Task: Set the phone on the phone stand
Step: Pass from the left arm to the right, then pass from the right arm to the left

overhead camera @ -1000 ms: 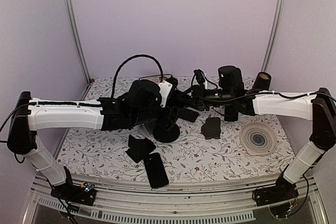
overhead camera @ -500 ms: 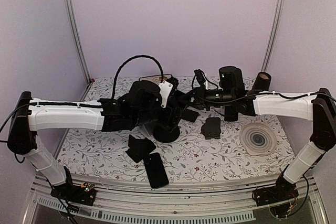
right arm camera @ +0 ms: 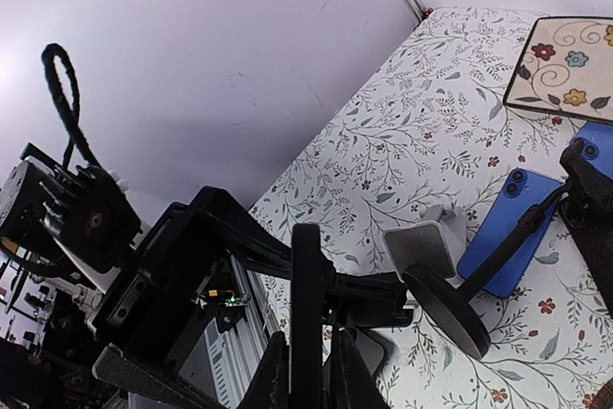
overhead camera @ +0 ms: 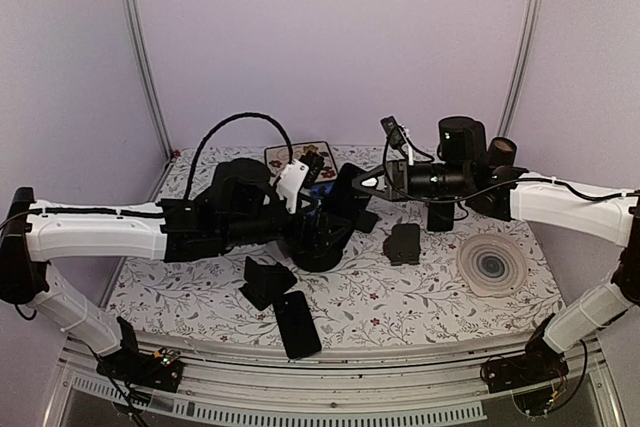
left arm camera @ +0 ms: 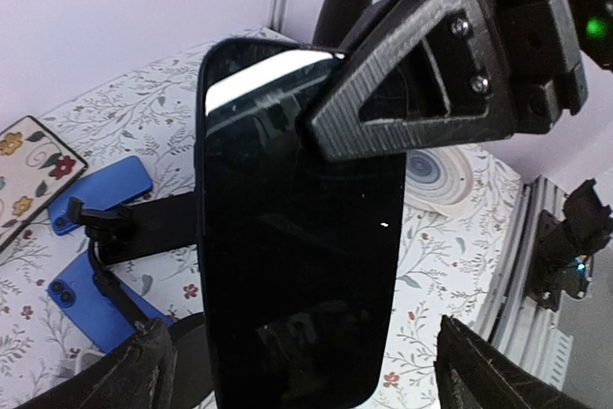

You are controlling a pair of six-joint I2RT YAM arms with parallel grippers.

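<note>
Your right end effector (right arm camera: pixel 307 371) is pinching the phone (left arm camera: pixel 297 237) near one end; your left end effector (left arm camera: pixel 306 385) is spread wide either side.

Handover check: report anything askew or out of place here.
The glossy black phone hangs in mid-air, pinched at one corner only by the right gripper. The left gripper is open on either side of its lower end. That corner hold looks precarious.
</note>
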